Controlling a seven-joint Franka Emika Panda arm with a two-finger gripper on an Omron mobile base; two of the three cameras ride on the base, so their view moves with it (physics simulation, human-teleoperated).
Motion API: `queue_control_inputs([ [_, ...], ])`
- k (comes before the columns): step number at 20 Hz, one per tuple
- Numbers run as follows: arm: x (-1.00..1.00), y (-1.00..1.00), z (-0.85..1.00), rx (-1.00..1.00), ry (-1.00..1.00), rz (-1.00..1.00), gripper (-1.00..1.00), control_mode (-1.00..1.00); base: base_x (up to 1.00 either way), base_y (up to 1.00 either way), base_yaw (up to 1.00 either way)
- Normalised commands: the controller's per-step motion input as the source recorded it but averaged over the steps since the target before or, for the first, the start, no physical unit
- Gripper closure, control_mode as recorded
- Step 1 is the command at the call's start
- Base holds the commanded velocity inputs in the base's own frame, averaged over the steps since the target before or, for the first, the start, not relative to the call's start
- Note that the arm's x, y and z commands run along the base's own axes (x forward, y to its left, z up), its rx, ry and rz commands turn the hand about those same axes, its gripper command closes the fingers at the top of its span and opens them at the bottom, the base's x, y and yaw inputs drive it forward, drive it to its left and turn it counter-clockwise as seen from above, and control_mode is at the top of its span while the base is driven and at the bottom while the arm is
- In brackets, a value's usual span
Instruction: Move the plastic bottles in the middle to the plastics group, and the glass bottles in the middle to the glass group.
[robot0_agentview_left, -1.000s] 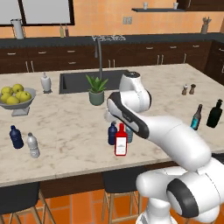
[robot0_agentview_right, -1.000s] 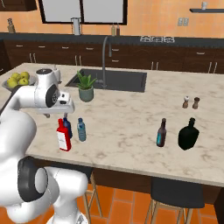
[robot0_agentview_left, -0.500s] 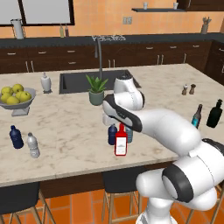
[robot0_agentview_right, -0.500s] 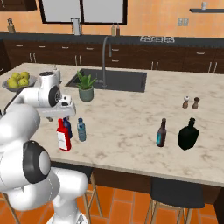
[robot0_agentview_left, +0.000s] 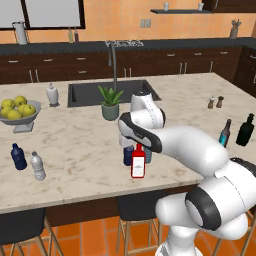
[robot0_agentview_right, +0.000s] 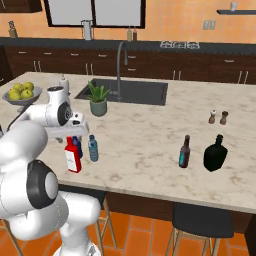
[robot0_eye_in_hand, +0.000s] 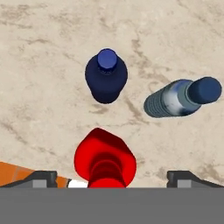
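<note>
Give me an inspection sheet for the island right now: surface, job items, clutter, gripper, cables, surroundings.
Surface: marble island counter, with a sink set in it.
Job's things: red bottle, navy bottle and teal bottle stand upright, clustered mid-counter near the front edge. Plastics group at the counter's left end; dark green-black bottle at the right.
Clutter: potted plant, fruit bowl, shakers, brown bottle, small white bottle beside the sink.
Gripper: gripper open, above the cluster, straddling the red bottle's top, holding nothing.
Cables: nothing seen.
Surroundings: dark cabinets, orange wall, stools below.
</note>
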Motion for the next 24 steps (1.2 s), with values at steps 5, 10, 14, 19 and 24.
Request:
queue_control_inputs([
  [5,-0.07,-0.03,-0.14,0.00,0.00,0.00,-1.00,-1.00,0.00,0.00,0.00],
  [10,0.14,0.02,-0.23,0.01,0.00,0.03,-1.00,-1.00,0.00,0.00,0.00],
  [14,0.07,0.00,-0.24,0.00,-0.06,0.11,1.00,-1.00,0.00,0.00,0.00],
  [19,-0.06,0.01,-0.15,0.01,-0.04,0.15,1.00,-1.00,0.00,0.00,0.00],
  [24,-0.46,0.00,-0.02,0.08,0.00,0.06,1.00,-1.00,0.00,0.00,0.00],
])
